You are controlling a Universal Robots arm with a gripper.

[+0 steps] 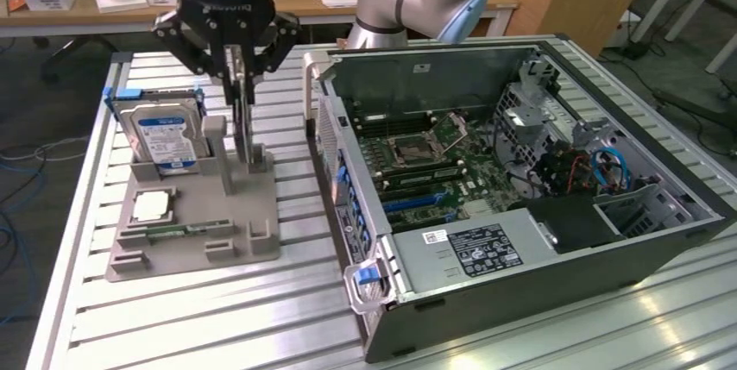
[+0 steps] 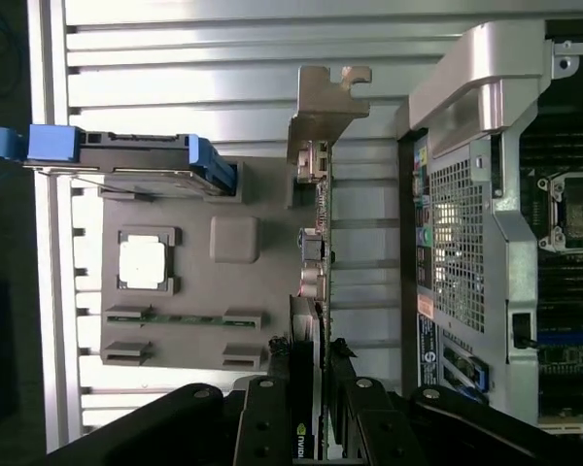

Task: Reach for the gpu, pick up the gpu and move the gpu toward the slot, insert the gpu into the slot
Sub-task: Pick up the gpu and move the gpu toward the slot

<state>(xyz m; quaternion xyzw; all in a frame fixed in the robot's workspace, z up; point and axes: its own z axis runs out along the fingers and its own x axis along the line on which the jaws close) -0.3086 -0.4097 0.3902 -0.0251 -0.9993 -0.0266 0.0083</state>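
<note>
The gripper [image 1: 238, 85] is hanging over the grey holder [image 1: 248, 245] with its fingers [image 2: 270, 403] drawn in narrow, pinching the gpu [image 1: 243, 133] from both sides. The card is held upright on edge, its lower end hanging above the holder. From the wrist camera it is showing edge-on, its silver bracket [image 2: 325, 102] at the far end. The blue-labelled hard drive [image 1: 165, 133] is standing just beside it, and the open computer case [image 1: 519, 249] is lying toward the exterior view's right, motherboard [image 1: 432, 163] facing up.
</note>
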